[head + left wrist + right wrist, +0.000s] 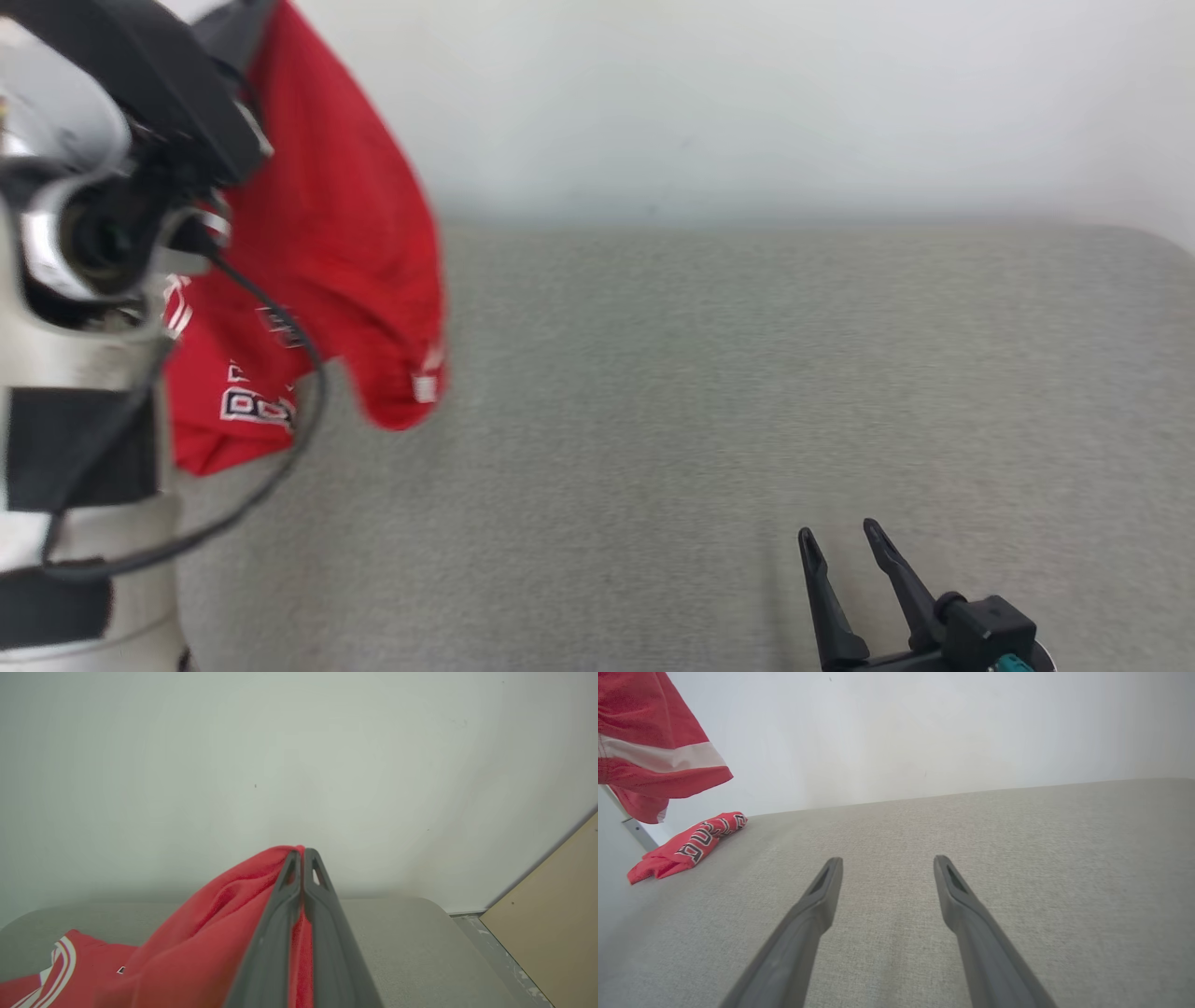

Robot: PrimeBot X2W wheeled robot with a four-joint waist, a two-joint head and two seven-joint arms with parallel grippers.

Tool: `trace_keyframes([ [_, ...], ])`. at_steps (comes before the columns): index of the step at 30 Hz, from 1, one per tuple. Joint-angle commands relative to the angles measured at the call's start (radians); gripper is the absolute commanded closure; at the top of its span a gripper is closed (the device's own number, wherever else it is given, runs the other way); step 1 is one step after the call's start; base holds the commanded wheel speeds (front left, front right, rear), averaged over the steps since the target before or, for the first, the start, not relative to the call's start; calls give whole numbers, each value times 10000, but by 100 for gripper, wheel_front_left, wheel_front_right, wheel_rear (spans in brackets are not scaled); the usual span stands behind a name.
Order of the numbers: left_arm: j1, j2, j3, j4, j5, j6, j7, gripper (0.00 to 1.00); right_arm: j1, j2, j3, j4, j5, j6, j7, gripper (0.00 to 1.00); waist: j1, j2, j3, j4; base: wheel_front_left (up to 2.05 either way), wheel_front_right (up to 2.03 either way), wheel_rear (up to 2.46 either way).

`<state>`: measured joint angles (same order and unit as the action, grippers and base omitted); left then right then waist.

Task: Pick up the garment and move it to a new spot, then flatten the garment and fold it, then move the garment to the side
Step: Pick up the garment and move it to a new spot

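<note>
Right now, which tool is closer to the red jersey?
Left. The left tool is shut on the red jersey, holding it up; the right tool hangs open above the grey surface, well apart.

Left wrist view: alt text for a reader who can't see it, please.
The left gripper is shut on a red garment, which drapes down to the left above a grey fabric surface. A white wall stands behind.

The red garment [336, 233] hangs raised, its top edge pinched between the closed fingers of the left claw [303, 851]; white stripes mark the cloth; it drapes downward in loose folds; another red garment, with black-and-white lettering, lies crumpled on the grey bench [747, 420], at the left side.
</note>
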<state>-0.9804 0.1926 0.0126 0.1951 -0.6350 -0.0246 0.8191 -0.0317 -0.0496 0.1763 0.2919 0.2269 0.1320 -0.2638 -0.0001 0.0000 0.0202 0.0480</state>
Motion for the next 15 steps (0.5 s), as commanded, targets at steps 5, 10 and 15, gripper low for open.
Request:
trace_keyframes([
  [5,872,-690,-700,-581,-45,-284,-260,100,385,-15,-294,-221,-261,-22,116,0,1,0,-691,-2093,0,0,0],
  [10,1862,-1002,-1352,-523,486,-221,-1034,100,499,-18,-377,-563,-435,-22,419,0,1,0,-587,-2877,0,0,0],
  [15,2876,-1119,-2006,195,1153,-131,-1860,100,582,-14,-334,-981,-560,-22,710,0,1,0,-311,-3357,0,0,0],
])
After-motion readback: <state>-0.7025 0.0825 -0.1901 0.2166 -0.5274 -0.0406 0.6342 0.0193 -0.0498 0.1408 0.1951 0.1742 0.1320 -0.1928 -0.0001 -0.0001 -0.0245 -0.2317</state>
